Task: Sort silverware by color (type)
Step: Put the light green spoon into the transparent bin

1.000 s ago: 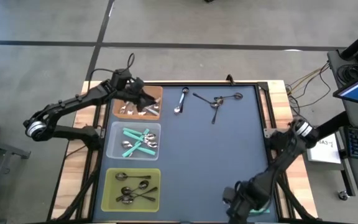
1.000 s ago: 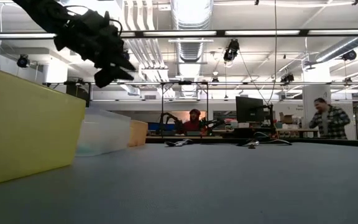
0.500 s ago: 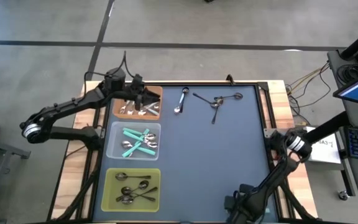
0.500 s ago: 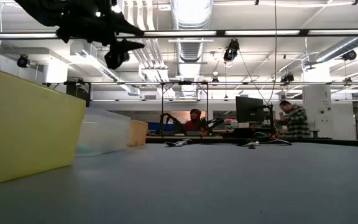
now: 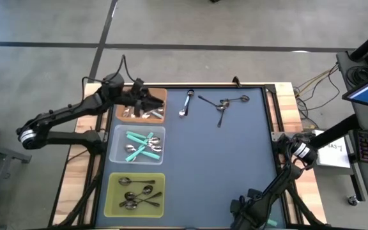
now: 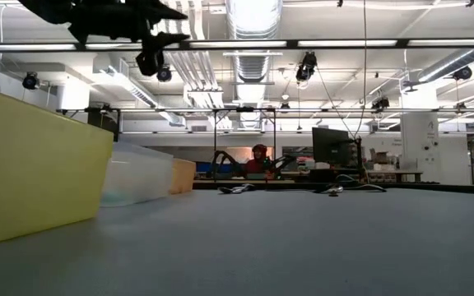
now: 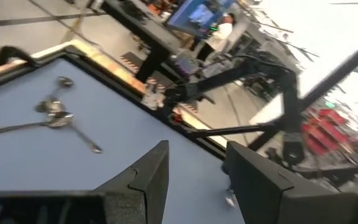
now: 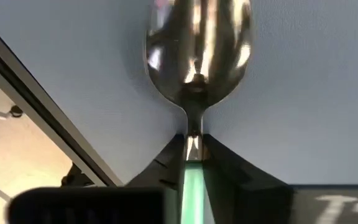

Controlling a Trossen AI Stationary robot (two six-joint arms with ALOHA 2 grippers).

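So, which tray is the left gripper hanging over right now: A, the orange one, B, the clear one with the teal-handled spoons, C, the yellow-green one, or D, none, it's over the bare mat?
A: in the high view the left gripper hangs above the orange tray, with its fingers apart and nothing between them.

Two matte-black jointed arms, each with a silver ring collar and black cable; left pincer (image 5: 151,102) bears angular black fingers.

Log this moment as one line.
left tool: open over orange tray | right tool: shut on teal-handled spoon
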